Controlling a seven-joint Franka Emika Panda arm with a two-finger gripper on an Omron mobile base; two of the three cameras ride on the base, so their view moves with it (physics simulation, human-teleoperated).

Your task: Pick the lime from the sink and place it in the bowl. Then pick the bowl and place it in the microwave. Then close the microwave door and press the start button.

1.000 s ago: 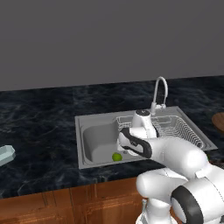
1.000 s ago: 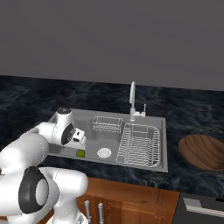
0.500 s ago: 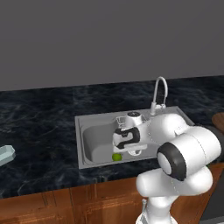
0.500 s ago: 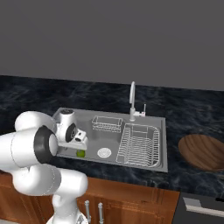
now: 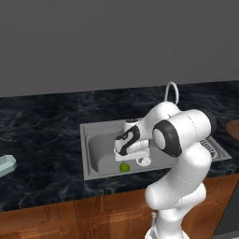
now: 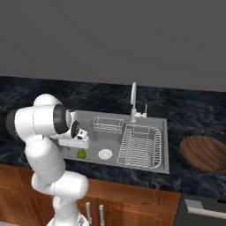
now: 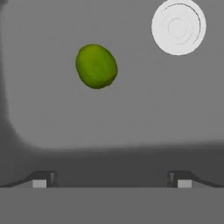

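Observation:
The lime [image 7: 96,66] lies on the grey floor of the sink [image 5: 84,140], left of the round drain [image 7: 178,27]. My gripper [image 7: 111,180] hangs open just above the basin, its two fingertips [image 7: 43,179] spread wide with nothing between them. Seen from the base, the gripper [image 5: 125,156] points down over the lime [image 5: 124,167], near the basin's front wall. The dark brown bowl [image 6: 205,152] rests on the counter right of the sink [image 6: 165,145], far from the lime [image 6: 81,154]. The microwave and its door are out of view.
A curved faucet [image 6: 133,101] rises behind the basin. A wire drying rack [image 6: 140,145] fills its right half, and a small wire basket [image 6: 108,125] sits at the back. A pale object [image 5: 5,164] lies on the dark counter at far left.
The hand has shifted only slightly and still hangs over the lime. The elbow has risen and the arm has turned. The lime and bowl have not moved.

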